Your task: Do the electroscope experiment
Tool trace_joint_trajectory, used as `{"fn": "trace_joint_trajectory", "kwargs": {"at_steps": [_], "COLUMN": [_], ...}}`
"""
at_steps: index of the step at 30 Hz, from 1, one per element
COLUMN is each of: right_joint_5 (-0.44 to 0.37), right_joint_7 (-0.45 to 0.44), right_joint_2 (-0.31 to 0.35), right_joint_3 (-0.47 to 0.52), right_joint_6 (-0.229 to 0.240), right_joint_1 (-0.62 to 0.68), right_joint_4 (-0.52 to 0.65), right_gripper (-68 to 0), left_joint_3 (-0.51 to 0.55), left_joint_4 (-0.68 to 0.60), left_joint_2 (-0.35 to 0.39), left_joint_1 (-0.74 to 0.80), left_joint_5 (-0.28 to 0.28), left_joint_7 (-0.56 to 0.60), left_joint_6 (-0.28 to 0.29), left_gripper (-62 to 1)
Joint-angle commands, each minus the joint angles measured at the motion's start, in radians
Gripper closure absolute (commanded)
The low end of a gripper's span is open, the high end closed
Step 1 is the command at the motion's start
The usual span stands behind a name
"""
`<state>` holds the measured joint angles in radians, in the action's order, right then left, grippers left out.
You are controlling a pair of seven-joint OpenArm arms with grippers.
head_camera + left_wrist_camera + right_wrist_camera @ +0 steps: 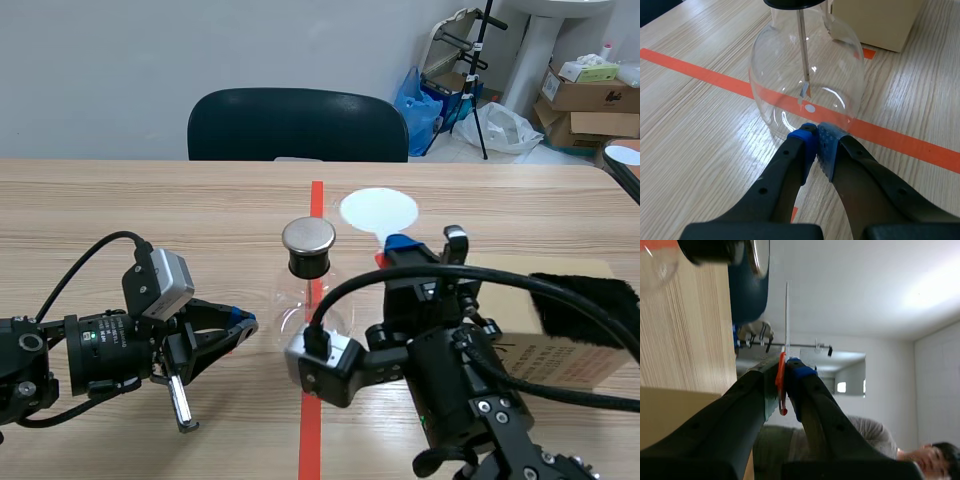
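Flask of clear glass [292, 296] stands centre frame; left gripper [244, 321], pressed together, is just left of it; right gripper [395, 248] pinches a white round paddle [378, 210].

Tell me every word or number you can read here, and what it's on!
Nothing here can be read.
Box: small dark marks on its side, too small to read.
Cartons on the floor behind: labels too blurred to read.
Flask: no writing to be seen.
Disc: plain white, no writing.
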<state>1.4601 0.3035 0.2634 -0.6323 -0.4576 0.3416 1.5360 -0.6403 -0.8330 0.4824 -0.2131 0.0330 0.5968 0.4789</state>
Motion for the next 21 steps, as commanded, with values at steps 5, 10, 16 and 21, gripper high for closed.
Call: {"fn": "trace_joint_trajectory", "kwargs": {"at_steps": [5, 10, 16, 21], "right_joint_5": [0.001, 0.001, 0.001, 0.001], "right_joint_7": [0.143, 0.237, 0.291, 0.313], "right_joint_2": [0.011, 0.011, 0.011, 0.011], "right_joint_3": [0.004, 0.004, 0.004, 0.004], "right_joint_6": [-0.012, -0.012, -0.012, -0.012], "right_joint_1": [-0.015, -0.015, -0.015, -0.015], "right_joint_4": [0.013, 0.013, 0.013, 0.013], "right_gripper": [-1.0, -1.0, -1.0, -1.0], "left_joint_3": [0.012, 0.012, 0.012, 0.012], "left_joint_4": [-0.023, -0.023, -0.023, -0.023], "left_joint_2": [-0.002, -0.002, -0.002, -0.002], "left_joint_1": [-0.003, -0.003, -0.003, -0.003], "left_joint_5": [-0.013, -0.013, -0.013, -0.013], "left_joint_7": [0.016, 0.016, 0.016, 0.016], "left_joint_6": [0.002, 0.002, 0.002, 0.002], "left_gripper": [-3.2, -3.2, -3.2, -3.1]}}
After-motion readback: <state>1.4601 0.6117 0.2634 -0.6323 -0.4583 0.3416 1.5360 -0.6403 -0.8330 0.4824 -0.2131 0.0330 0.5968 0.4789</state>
